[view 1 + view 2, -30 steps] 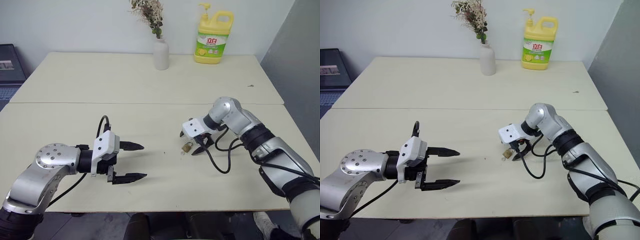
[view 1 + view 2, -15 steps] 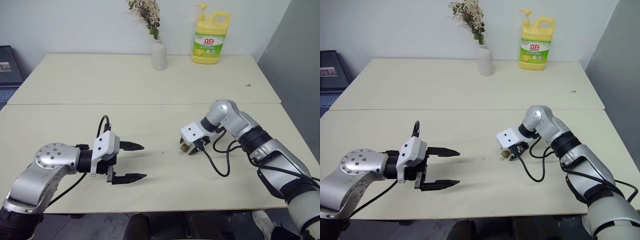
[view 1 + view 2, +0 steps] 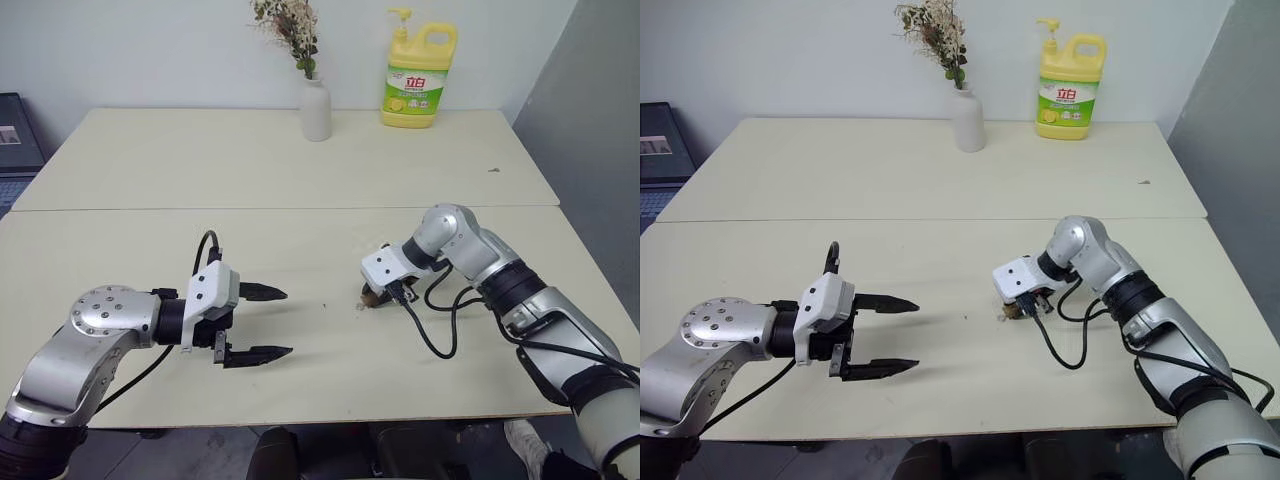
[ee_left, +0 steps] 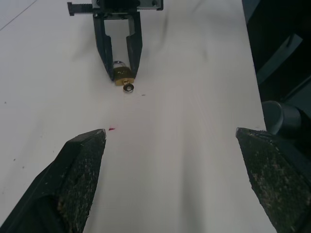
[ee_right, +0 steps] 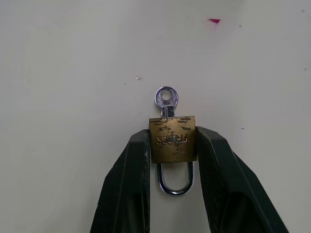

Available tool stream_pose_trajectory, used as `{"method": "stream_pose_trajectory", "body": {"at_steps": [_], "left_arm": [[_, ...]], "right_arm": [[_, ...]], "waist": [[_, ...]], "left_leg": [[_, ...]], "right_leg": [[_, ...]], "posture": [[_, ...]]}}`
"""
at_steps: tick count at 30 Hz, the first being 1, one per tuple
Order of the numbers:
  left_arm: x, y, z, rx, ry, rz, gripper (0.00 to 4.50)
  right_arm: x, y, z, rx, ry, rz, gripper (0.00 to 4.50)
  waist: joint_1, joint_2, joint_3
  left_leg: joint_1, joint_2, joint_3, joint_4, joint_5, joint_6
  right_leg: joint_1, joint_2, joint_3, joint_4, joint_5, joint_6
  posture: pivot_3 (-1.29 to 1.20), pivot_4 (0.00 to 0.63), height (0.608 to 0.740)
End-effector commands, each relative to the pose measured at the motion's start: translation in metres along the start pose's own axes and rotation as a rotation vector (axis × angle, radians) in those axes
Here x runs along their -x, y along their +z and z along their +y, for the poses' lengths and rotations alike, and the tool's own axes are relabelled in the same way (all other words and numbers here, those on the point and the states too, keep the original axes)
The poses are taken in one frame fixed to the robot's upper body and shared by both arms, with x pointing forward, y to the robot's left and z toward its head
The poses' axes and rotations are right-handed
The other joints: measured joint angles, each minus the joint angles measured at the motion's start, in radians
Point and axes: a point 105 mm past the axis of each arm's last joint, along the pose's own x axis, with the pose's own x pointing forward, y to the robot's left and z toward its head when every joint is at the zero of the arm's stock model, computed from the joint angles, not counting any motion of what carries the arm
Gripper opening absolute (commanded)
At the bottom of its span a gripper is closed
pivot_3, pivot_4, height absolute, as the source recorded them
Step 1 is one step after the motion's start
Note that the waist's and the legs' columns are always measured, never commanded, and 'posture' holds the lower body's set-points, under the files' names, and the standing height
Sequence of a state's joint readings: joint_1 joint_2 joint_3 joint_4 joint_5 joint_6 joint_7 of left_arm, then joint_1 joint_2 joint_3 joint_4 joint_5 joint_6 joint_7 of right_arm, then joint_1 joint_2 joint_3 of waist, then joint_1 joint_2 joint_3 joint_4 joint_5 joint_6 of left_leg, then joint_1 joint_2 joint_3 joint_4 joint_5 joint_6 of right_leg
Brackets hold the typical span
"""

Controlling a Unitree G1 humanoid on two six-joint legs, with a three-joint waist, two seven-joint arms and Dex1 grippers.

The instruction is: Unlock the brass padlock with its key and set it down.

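Note:
The brass padlock (image 5: 173, 138) lies flat on the cream table (image 3: 300, 160), its silvery shackle (image 5: 174, 182) pointing back between my right gripper's fingers. The key (image 5: 166, 99) sticks out of the lock's far end, its round bow resting on the table. My right gripper (image 3: 385, 293) points steeply down at the table, and its two black fingers (image 5: 131, 165) press against both sides of the padlock body. My left gripper (image 3: 287, 322) hovers open and empty well to the left, pointing toward the padlock (image 4: 123, 74).
A white vase with dried flowers (image 3: 317, 108) and a yellow detergent bottle (image 3: 417, 75) stand at the table's far edge. A dark laptop (image 3: 15, 130) sits off the left side. A tiny red mark (image 4: 111, 129) lies between the grippers.
My right gripper's fingers have closed from wide open around the padlock to touching both its sides. The left arm has not moved.

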State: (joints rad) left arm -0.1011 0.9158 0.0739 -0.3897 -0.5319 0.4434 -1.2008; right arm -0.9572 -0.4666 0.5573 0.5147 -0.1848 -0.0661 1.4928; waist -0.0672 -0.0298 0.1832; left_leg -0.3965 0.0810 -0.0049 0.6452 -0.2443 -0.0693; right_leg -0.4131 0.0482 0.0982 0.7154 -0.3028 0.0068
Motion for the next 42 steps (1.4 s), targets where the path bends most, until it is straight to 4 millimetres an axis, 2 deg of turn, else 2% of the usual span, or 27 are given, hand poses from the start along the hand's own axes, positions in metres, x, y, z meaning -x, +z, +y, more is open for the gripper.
{"method": "stream_pose_trajectory", "body": {"at_steps": [1,6,11,18,25,30,36,42], "left_arm": [[0.003,0.003,0.004,-0.012,0.022,-0.012,4.50],[0.002,0.004,0.007,-0.003,0.029,-0.023,4.50],[-0.002,0.003,0.011,-0.013,0.019,-0.027,4.50],[-0.005,0.004,0.015,-0.028,0.005,-0.025,4.50],[-0.006,0.004,0.016,-0.033,0.002,-0.030,4.50],[-0.007,0.006,0.021,0.015,0.033,-0.072,4.50],[-0.007,0.018,0.029,0.069,0.069,-0.121,4.50],[-0.010,0.028,0.037,0.078,0.092,-0.122,4.50]], "right_arm": [[0.018,0.005,-0.004,-0.108,-0.105,-0.071,0.94],[0.027,-0.001,0.006,-0.283,-0.199,-0.075,0.94],[0.015,0.000,0.023,-0.395,-0.338,-0.086,0.94],[0.014,-0.004,0.013,-0.459,-0.471,-0.075,0.94],[0.009,-0.008,0.018,-0.475,-0.464,-0.062,0.94],[0.015,-0.004,0.017,-0.422,-0.495,-0.065,0.94],[0.041,0.023,0.017,-0.184,-0.644,-0.043,0.94],[0.047,0.044,0.031,-0.108,-0.793,-0.068,0.94]], "waist": [[0.003,0.000,0.000],[0.009,0.000,0.000],[0.010,0.000,0.000],[0.004,0.000,0.000],[0.005,0.000,0.000],[0.008,0.000,0.000],[0.010,0.000,0.000],[0.010,0.000,0.000]], "left_leg": [[0.000,0.000,0.000,0.000,0.000,0.000],[-0.002,0.000,0.000,0.000,0.000,0.000],[-0.002,0.000,-0.001,0.000,0.000,0.000],[-0.002,-0.001,-0.001,0.000,0.000,0.000],[-0.002,-0.001,0.000,0.000,0.000,0.000],[-0.002,-0.001,0.000,0.000,0.000,0.000],[-0.003,-0.001,-0.001,0.000,0.000,0.000],[-0.003,-0.001,-0.002,0.000,0.000,0.000]], "right_leg": [[0.000,0.000,0.000,0.000,0.000,0.000],[-0.001,0.000,0.000,0.000,0.000,0.000],[-0.001,0.000,-0.001,-0.001,-0.001,0.001],[-0.002,0.000,0.000,0.000,-0.003,0.005],[-0.002,0.000,0.000,-0.001,-0.003,0.005],[-0.002,0.000,0.000,-0.001,-0.003,0.005],[-0.002,0.000,0.000,-0.001,-0.003,0.005],[-0.002,0.000,-0.001,-0.001,-0.003,0.005]], "posture": [[0.00,0.150,0.740],[0.00,0.150,0.740],[0.00,0.150,0.740],[0.00,0.150,0.740],[0.00,0.150,0.740],[0.00,0.150,0.740],[0.00,0.150,0.740],[0.00,0.150,0.740]]}}
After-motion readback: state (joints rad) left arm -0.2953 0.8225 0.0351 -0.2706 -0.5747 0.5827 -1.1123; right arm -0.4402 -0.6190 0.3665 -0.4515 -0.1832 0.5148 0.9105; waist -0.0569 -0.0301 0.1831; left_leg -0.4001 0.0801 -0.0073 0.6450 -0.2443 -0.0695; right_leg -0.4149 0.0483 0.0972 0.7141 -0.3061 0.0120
